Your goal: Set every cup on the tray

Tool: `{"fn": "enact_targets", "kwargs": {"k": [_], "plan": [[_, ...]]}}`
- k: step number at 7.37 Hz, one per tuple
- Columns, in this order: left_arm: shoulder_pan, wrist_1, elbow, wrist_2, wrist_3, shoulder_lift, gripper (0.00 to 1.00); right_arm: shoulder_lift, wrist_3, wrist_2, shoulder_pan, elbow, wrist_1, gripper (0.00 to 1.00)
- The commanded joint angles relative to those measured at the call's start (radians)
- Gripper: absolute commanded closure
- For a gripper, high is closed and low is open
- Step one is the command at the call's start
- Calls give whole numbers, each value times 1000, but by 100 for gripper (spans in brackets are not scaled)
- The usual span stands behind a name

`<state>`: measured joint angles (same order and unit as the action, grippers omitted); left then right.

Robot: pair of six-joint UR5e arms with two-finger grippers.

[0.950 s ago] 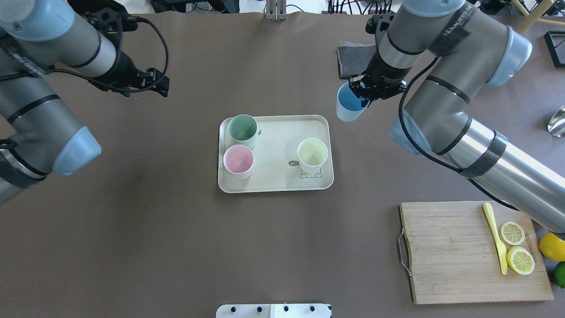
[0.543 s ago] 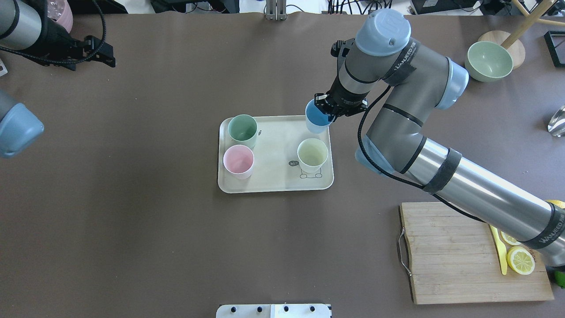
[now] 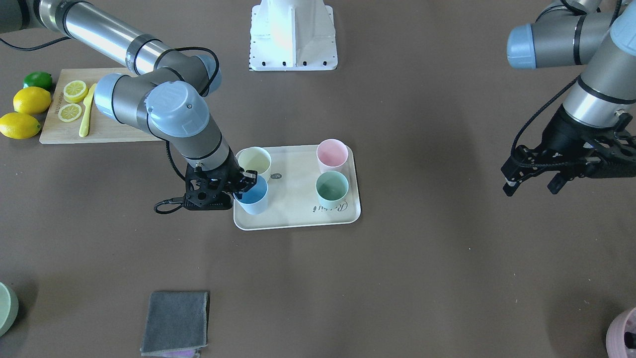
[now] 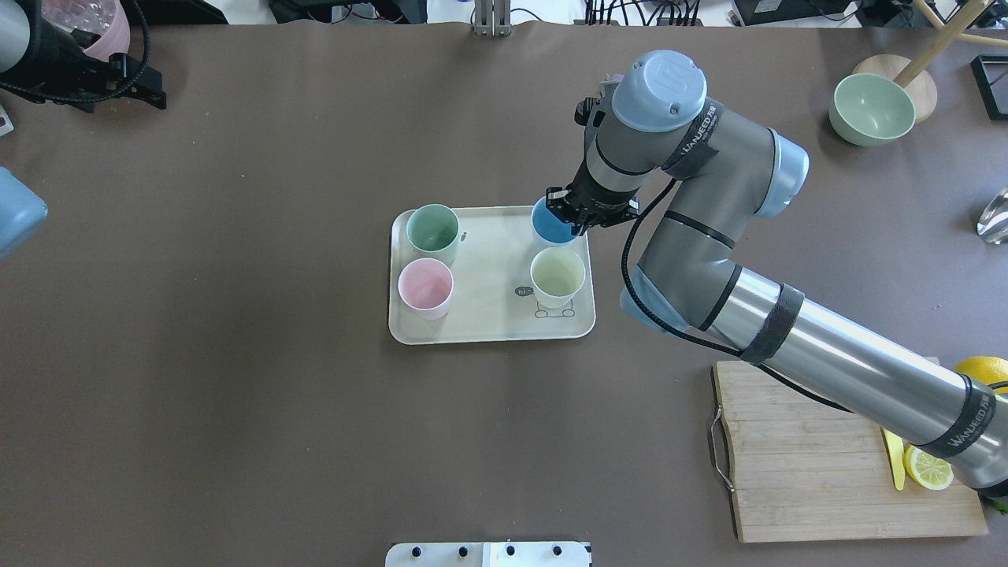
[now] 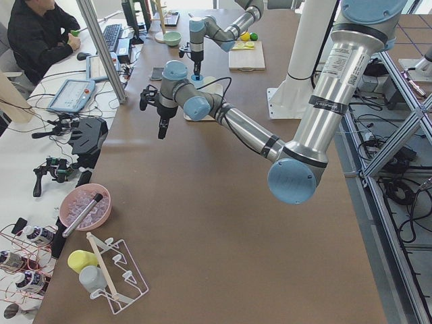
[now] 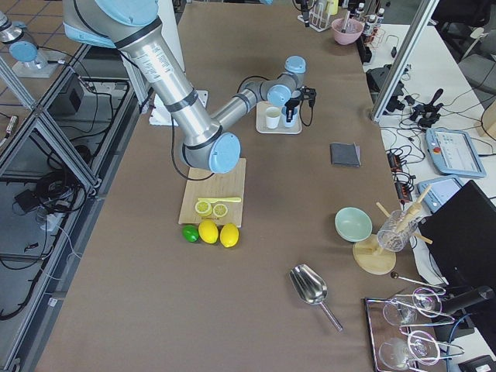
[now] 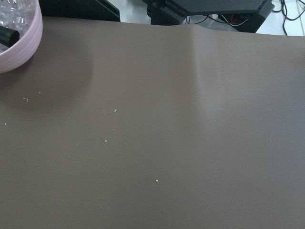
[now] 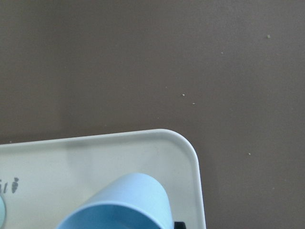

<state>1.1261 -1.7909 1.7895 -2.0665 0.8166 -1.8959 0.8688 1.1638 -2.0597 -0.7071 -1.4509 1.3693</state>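
Right end effector (image 4: pixel 568 221) clamps light blue tapered cup (image 4: pixel 549 227) at one o'clock corner of cream rectangular tray (image 4: pixel 488 272); left end effector (image 3: pixel 530 185) gapes empty.

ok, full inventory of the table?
cream rectangular tray: 1, table centre
mint green cup: 1, on tray
pink cup: 1, on tray
pale yellow cup: 1, on tray
light blue cup: 1, tray corner, gripped
wooden cutting board: 1, robot's right
lemon slices: 2, on board
yellow knife: 1, on board
whole lemons: 2, yellow, beside board
lime: 1, beside board
grey cloth: 1, far side
pale green bowl: 1, far right
mauve-pink pot: 1, far left
left gripper: black, open, empty
right gripper: black, shut on that cup
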Motion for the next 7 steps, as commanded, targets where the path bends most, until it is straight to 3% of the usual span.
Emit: {"fn": "enact_targets", "kwargs": {"k": [1, 3, 4, 6, 7], "plan": [[20, -4, 7, -1, -17, 28, 2, -28, 69, 10, 3, 7, -4, 1], [31, -5, 17, -3, -19, 53, 2, -59, 96, 7, -23, 12, 5, 0], [31, 4, 34, -4, -48, 66, 2, -63, 94, -44, -76, 0, 13, 0], [73, 13, 42, -97, -196, 124, 2, -30, 22, -187, -193, -99, 123, 0], [121, 13, 47, -139, -258, 153, 2, 42, -81, -198, -222, -180, 193, 0]]}}
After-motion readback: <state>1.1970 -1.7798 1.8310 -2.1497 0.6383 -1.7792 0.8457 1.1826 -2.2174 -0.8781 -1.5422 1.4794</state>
